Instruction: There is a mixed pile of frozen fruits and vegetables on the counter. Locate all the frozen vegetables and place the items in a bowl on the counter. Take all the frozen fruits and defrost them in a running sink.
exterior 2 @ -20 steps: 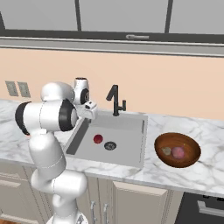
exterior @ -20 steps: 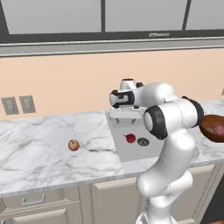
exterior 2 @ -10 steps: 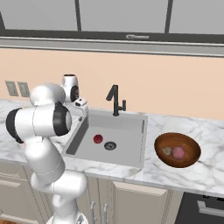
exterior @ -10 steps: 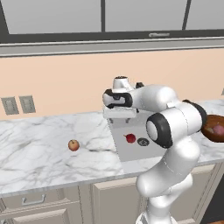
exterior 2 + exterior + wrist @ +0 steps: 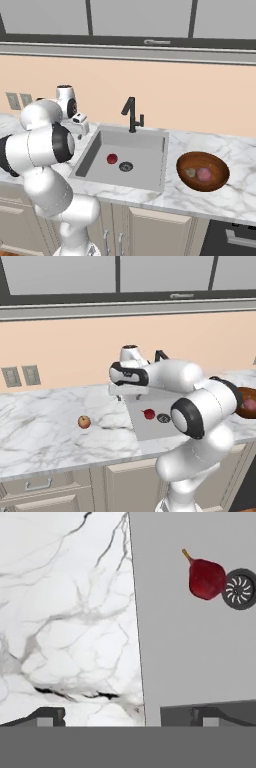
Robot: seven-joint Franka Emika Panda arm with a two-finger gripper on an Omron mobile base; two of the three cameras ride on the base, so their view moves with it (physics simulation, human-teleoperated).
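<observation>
**Marble counter, grey sink: sort nearly done**

White marble counter [image 5: 45,426] with grey veins takes the lower left of the left base view. One orange-yellow apple-like fruit [image 5: 84,421] sits alone on it, left of centre, well apart from the sink [image 5: 150,423]. Dark red stemmed fruit [image 5: 148,414] lies in the flat grey basin at centre, just beside the round dark drain [image 5: 163,418]. Gripper [image 5: 120,397] hangs over the counter edge at the sink's left side.

Right base view: matte grey rectangular sink at centre, red fruit touching or nearly touching the drain, black angular faucet [image 5: 131,114] behind it; can't tell if water runs. Lower right, the shallow wood-look reddish-brown bowl [image 5: 215,180] holds the smooth pinkish-purple ball [image 5: 203,173] and a smaller olive-brown piece [image 5: 190,172] beside it.

Hand view: glossy red fruit with tan stem upper right, against the vaned drain. Marble fills the left, grey basin the right. Finger tips [image 5: 50,714] stand wide apart at the bottom, nothing between them.

Judgement: vegetables are bowled, one fruit is in the sink. Left: apple to the sink; olive piece looks rightly placed in the bowl.
</observation>
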